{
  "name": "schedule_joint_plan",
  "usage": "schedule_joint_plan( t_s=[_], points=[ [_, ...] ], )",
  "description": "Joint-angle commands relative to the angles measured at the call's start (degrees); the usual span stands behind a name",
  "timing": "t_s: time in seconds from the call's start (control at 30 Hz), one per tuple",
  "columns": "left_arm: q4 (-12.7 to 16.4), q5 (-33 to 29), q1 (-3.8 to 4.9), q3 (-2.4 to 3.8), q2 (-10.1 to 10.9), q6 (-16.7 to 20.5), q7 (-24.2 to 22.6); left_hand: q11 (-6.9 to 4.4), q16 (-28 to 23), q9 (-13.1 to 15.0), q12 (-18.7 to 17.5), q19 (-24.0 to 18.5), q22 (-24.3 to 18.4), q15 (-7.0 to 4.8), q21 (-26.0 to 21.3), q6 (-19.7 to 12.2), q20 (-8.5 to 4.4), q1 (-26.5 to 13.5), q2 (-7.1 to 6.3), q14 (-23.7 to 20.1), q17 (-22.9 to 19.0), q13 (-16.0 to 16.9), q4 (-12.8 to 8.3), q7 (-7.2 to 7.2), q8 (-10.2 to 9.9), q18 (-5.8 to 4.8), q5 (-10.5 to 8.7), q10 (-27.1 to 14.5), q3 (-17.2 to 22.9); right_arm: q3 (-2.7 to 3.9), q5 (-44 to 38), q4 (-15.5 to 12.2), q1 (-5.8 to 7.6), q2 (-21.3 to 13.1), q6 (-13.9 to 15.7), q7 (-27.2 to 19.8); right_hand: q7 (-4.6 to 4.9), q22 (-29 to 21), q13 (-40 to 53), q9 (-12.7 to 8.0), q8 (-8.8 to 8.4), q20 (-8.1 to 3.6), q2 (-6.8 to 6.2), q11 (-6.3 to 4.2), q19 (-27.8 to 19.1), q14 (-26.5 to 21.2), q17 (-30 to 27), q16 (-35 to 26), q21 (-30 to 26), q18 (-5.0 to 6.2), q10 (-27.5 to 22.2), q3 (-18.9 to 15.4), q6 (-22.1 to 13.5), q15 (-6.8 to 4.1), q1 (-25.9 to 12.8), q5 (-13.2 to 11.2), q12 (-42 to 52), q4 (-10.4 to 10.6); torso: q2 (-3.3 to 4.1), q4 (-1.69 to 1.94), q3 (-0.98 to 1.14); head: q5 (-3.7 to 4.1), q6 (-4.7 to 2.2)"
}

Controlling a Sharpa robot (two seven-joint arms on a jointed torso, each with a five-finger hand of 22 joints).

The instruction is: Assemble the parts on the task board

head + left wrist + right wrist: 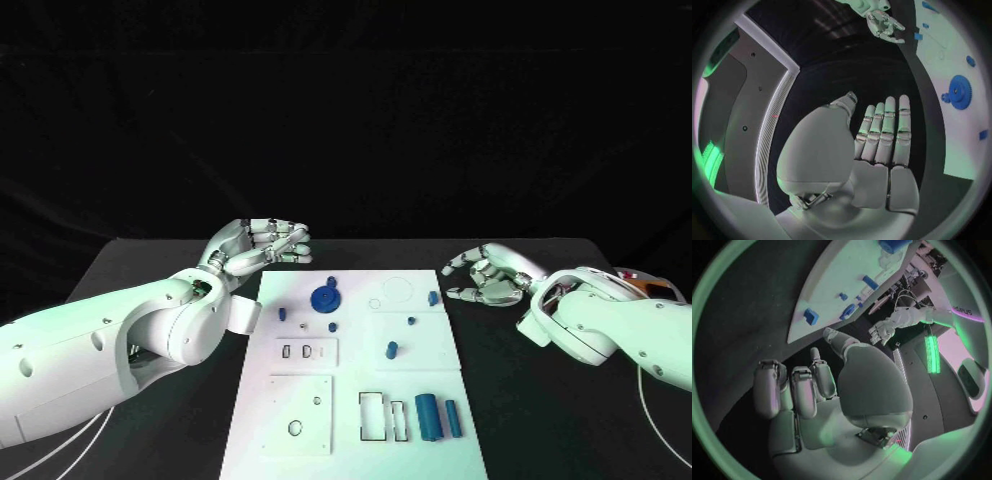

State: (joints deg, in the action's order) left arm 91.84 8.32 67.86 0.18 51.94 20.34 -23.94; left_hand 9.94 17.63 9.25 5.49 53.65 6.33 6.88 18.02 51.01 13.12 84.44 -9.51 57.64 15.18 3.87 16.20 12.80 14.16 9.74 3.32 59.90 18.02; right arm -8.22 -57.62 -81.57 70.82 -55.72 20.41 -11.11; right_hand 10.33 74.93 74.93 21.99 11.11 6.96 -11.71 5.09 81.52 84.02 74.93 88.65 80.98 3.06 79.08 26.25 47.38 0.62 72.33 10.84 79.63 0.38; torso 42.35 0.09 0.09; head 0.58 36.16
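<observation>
The white task board (433,365) lies in the middle of the black table. On its far part lie a blue gear (326,297) and several small blue pieces, among them a peg (391,349). Two blue cylinders (437,416) lie near its front right. My left hand (260,245) hovers off the board's far left corner, fingers straight, holding nothing. My right hand (490,275) hangs beside the far right edge, fingers loosely bent and empty. The left wrist view shows the left hand (879,145), the gear (961,91) and the right hand (884,22). The right wrist view shows the right hand (798,390) and the board (836,270).
Black rectangular slots (381,415) and round holes are cut in the board's front and middle panels. A small orange-and-white object (649,285) sits at the table's right edge behind my right arm. Bare black table (562,420) flanks the board on both sides.
</observation>
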Motion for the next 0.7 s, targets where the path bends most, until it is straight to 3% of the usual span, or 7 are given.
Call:
schedule_joint_plan(
  t_s=[0.03,0.37,0.7],
  points=[
    [0.1,-0.2,0.03,0.03,-0.1,-1.2,-0.5,-0.01,-0.3,0.0,-0.4,0.3,-0.1,0.34,-0.3,-0.1,0.18,0.0,0.32,-0.1,0.0,0.0,-0.2,0.25,-0.4,0.76,-0.34,0.0,-0.3,-0.05,-1.9,0.6,-0.59,0.6,0.0,-0.2,0.03,4.2,1.2,-0.1,-0.31,0.19,-0.14,0.32,0.0,4.9,10.1,0.3,-0.1,0.06,0.0,0.0,-0.4,0.57,0.3,-0.3,-0.3,-0.3,0.07,-0.04,-0.14,-0.13,0.21],
    [0.2,-0.2,0.03,0.03,-0.1,-1.2,-0.5,-0.01,-0.3,0.0,-0.4,0.3,-0.1,0.34,-0.3,-0.1,0.18,0.0,0.32,-0.1,0.0,0.0,-0.2,0.25,-0.4,0.76,-0.34,0.0,-0.3,-0.09,-2.8,2.7,-2.16,3.0,0.9,1.3,0.1,4.3,1.3,-0.1,-0.45,0.23,-0.13,0.38,0.0,4.9,10.3,0.3,-0.1,0.04,0.1,-0.1,-0.6,0.61,0.2,-0.4,-0.2,-0.3,0.03,0.08,-0.2,-0.33,0.76],
    [0.1,-0.2,0.03,0.03,0.0,-1.1,-0.5,-0.01,-0.3,0.0,-0.4,0.3,-0.1,0.34,-0.3,-0.1,0.18,0.0,0.32,-0.1,0.0,0.0,-0.2,0.25,-0.4,0.76,-0.34,0.0,-0.3,-0.14,-4.0,3.4,-3.24,4.3,0.7,1.6,0.13,4.4,1.6,-0.1,-0.43,0.29,0.1,0.41,0.1,4.9,10.4,0.3,0.0,0.02,0.3,0.0,-0.5,0.66,0.2,-0.5,0.0,-0.3,-0.06,-0.21,-0.12,-0.83,1.06]
  ],
)
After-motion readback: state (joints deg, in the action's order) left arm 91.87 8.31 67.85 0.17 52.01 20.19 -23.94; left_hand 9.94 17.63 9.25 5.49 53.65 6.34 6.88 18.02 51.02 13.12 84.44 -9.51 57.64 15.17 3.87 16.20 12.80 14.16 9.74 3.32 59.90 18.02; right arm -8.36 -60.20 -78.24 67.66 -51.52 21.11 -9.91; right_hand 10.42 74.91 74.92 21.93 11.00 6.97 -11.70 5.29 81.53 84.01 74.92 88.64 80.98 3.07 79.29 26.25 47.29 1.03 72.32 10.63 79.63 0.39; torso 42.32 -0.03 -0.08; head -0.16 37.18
